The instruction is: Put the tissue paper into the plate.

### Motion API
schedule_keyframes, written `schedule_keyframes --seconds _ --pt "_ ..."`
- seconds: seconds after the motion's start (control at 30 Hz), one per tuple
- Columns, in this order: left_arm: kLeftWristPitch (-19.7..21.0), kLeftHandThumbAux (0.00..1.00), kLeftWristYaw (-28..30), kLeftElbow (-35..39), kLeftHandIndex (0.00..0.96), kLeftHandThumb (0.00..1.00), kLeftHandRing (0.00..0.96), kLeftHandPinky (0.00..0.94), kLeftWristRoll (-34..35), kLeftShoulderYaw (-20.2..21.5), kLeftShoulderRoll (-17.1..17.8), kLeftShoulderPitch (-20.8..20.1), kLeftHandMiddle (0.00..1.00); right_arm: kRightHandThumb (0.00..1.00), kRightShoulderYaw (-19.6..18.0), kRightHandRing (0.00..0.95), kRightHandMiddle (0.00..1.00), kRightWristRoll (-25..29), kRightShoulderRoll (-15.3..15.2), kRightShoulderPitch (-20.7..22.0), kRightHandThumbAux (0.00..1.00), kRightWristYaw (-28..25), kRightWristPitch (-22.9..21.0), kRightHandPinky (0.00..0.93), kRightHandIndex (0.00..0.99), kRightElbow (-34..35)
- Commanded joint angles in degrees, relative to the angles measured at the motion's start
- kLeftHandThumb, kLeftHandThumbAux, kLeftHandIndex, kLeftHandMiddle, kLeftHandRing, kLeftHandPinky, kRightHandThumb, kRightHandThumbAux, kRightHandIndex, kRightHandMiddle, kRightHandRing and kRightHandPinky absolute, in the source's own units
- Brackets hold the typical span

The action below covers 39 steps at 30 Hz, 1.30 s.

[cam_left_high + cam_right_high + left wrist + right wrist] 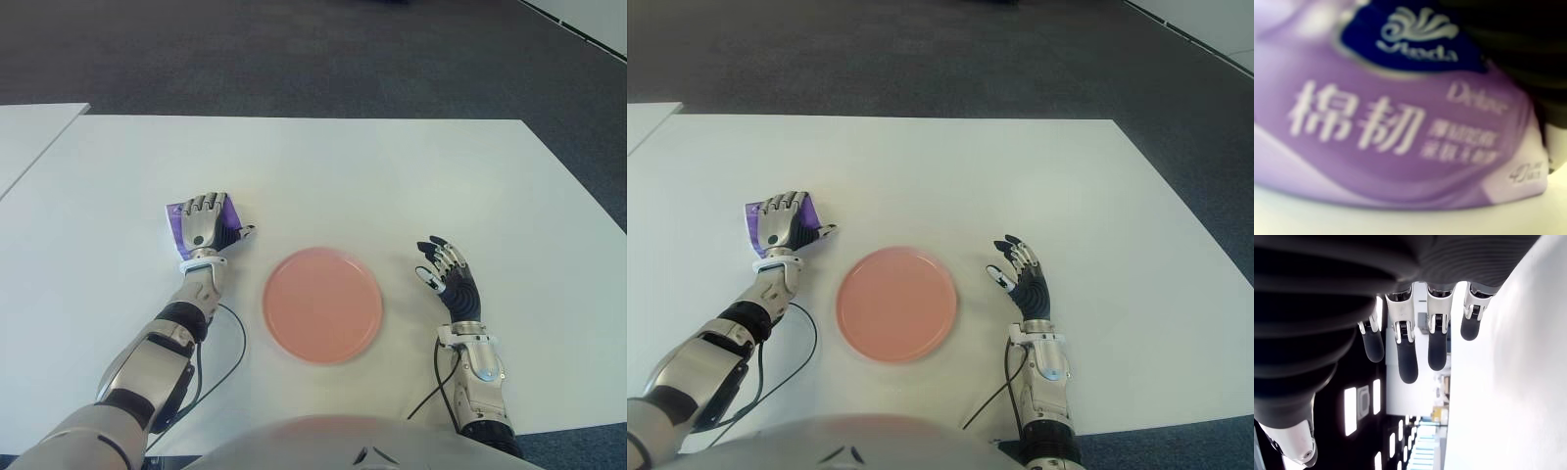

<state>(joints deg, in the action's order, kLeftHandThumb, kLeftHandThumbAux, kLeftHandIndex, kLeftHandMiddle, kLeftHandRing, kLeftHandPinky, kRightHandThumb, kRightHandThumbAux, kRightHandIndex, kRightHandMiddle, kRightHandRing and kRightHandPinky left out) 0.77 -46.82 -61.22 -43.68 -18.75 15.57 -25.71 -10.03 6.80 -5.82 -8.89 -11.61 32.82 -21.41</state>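
Note:
A purple tissue pack (175, 217) with white lettering lies on the white table (392, 186), left of the pink plate (321, 305). My left hand (207, 221) lies over the pack, its fingers curled down on the top and its thumb sticking out toward the plate. The left wrist view is filled by the pack (1400, 127), pressed close against the palm. The plate holds nothing. My right hand (444, 267) shows to the right of the plate, fingers (1408, 357) spread and holding nothing.
A black cable (233, 345) loops on the table beside my left forearm, close to the plate's left rim. A second white table (29, 127) adjoins at the far left. Dark carpet (294, 59) lies beyond the far edge.

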Motion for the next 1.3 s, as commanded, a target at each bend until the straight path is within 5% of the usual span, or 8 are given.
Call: schedule_keyframes --seconds 0.03,0.47,0.93,1.3 --pt "-3.2 0.664 3.2 -5.5 0.409 0.856 0.768 0.791 3.8 -0.3 -2.8 8.3 0.536 0.092 0.6 0.204 0.282 -0.7 2.2 -6.0 0.639 0.9 -1.6 0.073 0.155 -9.8" --pt "-9.0 0.667 0.7 -2.5 0.400 0.855 0.842 0.830 5.6 0.7 -1.8 8.4 0.540 0.081 1.0 0.218 0.295 -1.0 2.6 -5.0 0.648 1.8 -1.7 0.097 0.166 -11.5" --pt "-8.3 0.666 1.4 3.2 0.403 0.857 0.851 0.840 6.2 1.4 -1.6 8.7 0.540 0.095 0.7 0.239 0.331 0.1 3.9 -3.6 0.660 2.3 -3.0 0.117 0.209 -12.9" --pt "-8.7 0.666 2.7 17.1 0.401 0.856 0.856 0.847 6.2 2.1 0.9 10.9 0.540 0.164 0.8 0.266 0.349 0.0 5.5 -2.6 0.609 3.6 -0.6 0.130 0.217 -15.1"
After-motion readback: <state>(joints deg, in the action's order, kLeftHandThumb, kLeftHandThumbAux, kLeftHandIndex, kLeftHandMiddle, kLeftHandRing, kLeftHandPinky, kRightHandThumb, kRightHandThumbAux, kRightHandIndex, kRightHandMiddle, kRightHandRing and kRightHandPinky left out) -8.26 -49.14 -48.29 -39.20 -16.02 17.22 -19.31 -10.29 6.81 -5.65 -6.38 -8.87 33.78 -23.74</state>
